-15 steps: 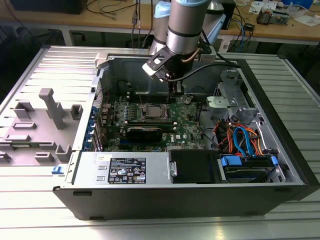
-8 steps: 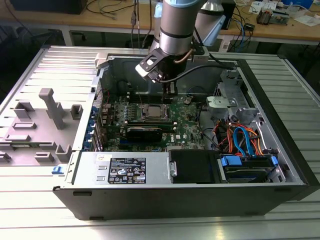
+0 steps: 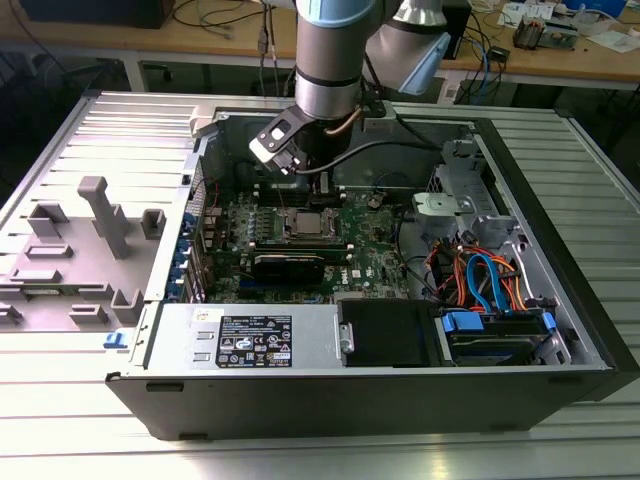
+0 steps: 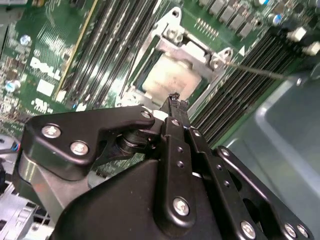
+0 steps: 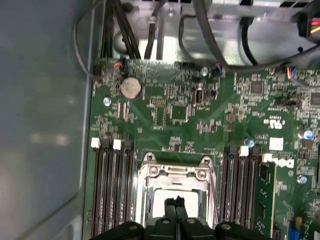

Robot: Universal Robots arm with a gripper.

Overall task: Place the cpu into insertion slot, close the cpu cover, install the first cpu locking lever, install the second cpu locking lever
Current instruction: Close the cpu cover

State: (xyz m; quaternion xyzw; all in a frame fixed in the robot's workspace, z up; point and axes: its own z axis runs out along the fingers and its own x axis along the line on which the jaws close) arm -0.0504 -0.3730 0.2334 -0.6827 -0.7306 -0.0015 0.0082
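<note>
My claw (image 4: 174, 101) hangs low inside the open computer case (image 3: 560, 300), its two black fingertips pressed together with nothing between them, as both wrist views show. The tips hover just above the cpu (image 4: 167, 75), whose dull silver top already sits in the insertion slot (image 3: 310, 222). The cpu cover (image 4: 192, 50) lies flat over the slot, and the chip shows through its square window. In the second wrist view a thin locking lever (image 4: 260, 71) runs out from a corner of the cover across the long black memory slots (image 5: 112, 190) that flank the socket on both sides. In the exterior view my arm (image 3: 328, 70) comes down from 12 o'clock of the slot, the silver power supply (image 3: 250, 340) lies at 6 o'clock of it, the orange and blue cables (image 3: 480, 280) at 4 o'clock, and a grey plastic shroud (image 3: 100, 220) rests on the table (image 3: 320, 450) out at 9 o'clock.
</note>
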